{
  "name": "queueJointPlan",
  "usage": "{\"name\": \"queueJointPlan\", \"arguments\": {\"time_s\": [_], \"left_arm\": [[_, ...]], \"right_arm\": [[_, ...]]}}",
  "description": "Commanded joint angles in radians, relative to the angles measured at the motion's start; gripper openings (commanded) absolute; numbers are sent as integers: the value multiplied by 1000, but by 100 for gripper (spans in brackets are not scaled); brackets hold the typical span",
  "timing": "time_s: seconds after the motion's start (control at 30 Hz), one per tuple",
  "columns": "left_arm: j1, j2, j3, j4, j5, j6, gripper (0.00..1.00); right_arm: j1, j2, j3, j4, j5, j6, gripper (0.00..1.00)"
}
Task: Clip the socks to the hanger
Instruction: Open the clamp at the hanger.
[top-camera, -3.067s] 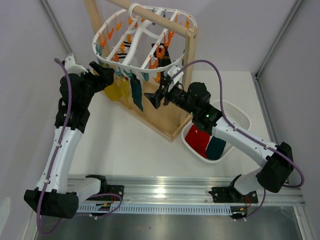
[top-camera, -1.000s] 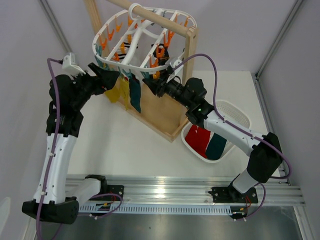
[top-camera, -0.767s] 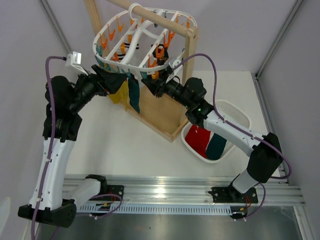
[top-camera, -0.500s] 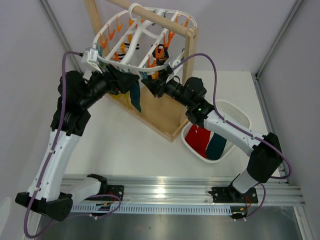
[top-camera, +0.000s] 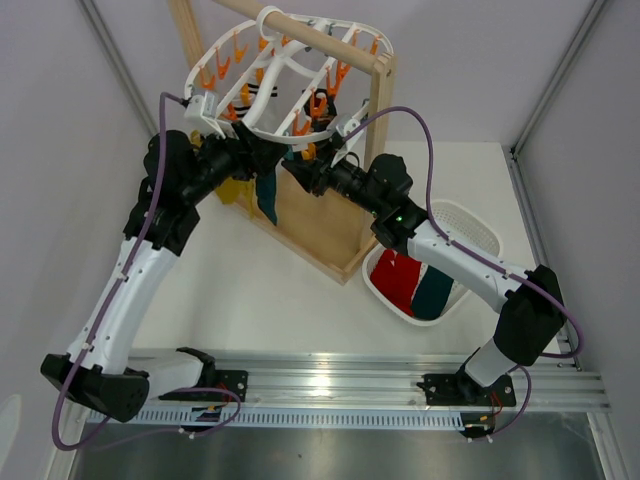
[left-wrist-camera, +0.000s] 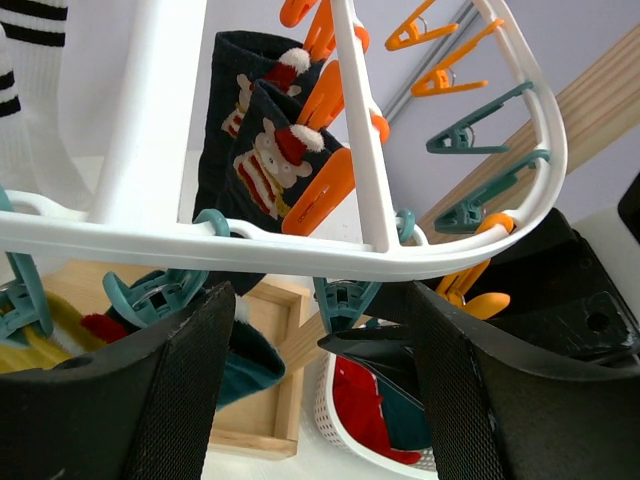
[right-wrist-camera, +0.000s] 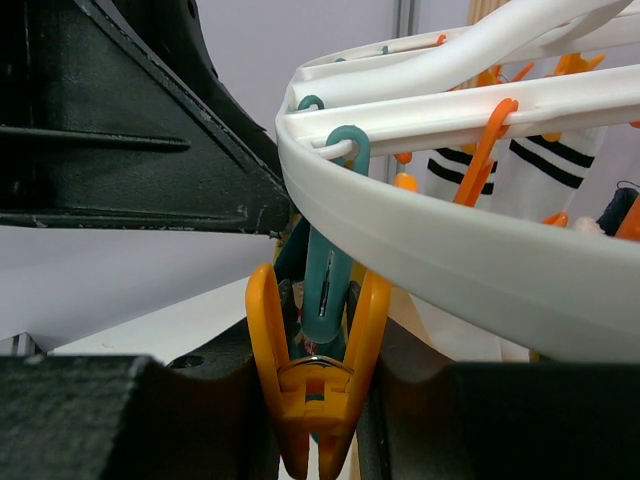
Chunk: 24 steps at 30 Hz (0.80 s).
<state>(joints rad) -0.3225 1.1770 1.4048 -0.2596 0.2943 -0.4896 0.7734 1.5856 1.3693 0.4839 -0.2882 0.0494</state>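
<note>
The white hanger hangs from the wooden rack with orange and teal pegs along its ring. A teal sock and a yellow sock hang from its near rim. A navy patterned sock and a white black-striped one are clipped further in. My left gripper is under the near rim, open, with a teal peg just above its gap. My right gripper faces it, shut on an orange peg whose handles are squeezed together.
A white perforated basket at the right holds a red sock and a teal sock. The wooden rack's base frame lies on the table below the hanger. Both grippers are close together under the rim.
My left arm has swung right, under the hanger rim, up to the right gripper, and its jaws have narrowed a little. The right arm has barely moved, but its jaws have closed on the orange peg.
</note>
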Motion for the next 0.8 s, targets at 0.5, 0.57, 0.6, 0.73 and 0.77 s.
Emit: {"name": "queueJointPlan", "arguments": {"time_s": [0.5,0.57,0.6,0.73,0.77], "left_arm": [[-32,49,34,138,28,62,69],[-33,47,25,155,29,56,68],[-33,47,23,161,28,52,68],[-35,52,20,175,28,45,66],[-36,55,23,175,25,42,66]], "right_arm": [[4,7,53,25,-32,6,0],[4,8,54,25,-34,6,0],[4,8,54,25,-34,4,0],[4,10,54,24,-34,4,0],[6,10,54,25,-32,4,0]]}}
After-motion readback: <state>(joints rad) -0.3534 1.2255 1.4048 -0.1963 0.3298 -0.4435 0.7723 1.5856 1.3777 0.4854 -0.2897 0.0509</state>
